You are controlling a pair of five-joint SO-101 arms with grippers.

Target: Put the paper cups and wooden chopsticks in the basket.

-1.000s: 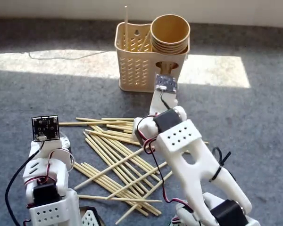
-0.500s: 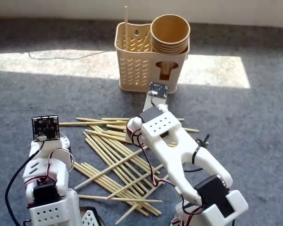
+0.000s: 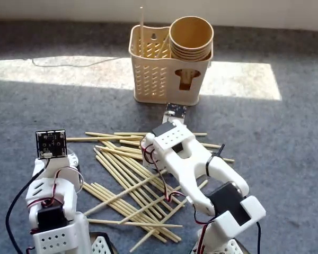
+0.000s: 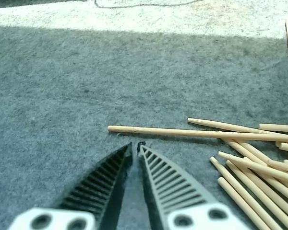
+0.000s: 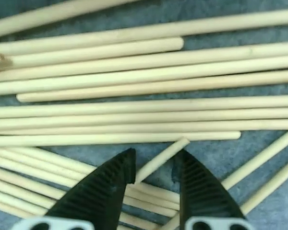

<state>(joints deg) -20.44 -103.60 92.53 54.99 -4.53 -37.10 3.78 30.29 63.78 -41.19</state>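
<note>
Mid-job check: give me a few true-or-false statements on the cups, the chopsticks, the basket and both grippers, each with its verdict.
1. The paper cups sit stacked inside the basket. True.
2. The basket lies tipped on its side. False: it stands upright.
3. Many chopsticks lie scattered on the carpet. True.
4. The right gripper is shut. False: it is open, with the end of one chopstick between its jaws.
5. The left gripper grips a chopstick. False: it is shut on nothing, and the nearest stick lies on the carpet beyond its tips.
</note>
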